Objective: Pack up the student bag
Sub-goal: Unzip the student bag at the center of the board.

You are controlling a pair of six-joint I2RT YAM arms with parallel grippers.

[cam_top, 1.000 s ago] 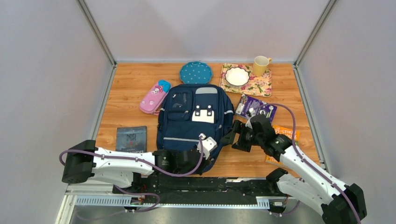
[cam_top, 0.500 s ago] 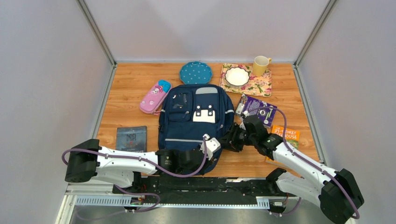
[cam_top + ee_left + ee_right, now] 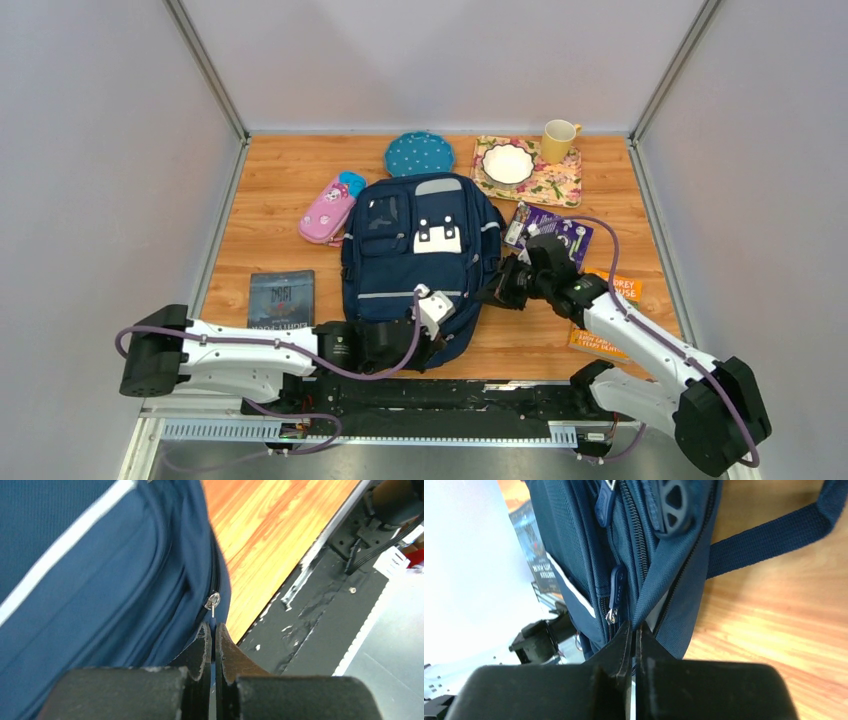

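Right end effector (image 3: 634,628) pinching student bag (image 3: 400,275) edge, contact partly hidden

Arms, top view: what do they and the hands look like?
The left arm and right arm: white links, black joints, a purple cable along each. The left hand and right hand: black, two tapered fingers. No markings legible.

Top external: high over near bench (image 3: 280,190) edge, facing down; left wrist: tight on student bag (image 3: 400,280) near corner; right wrist: tight on its right side; bag shared by all three
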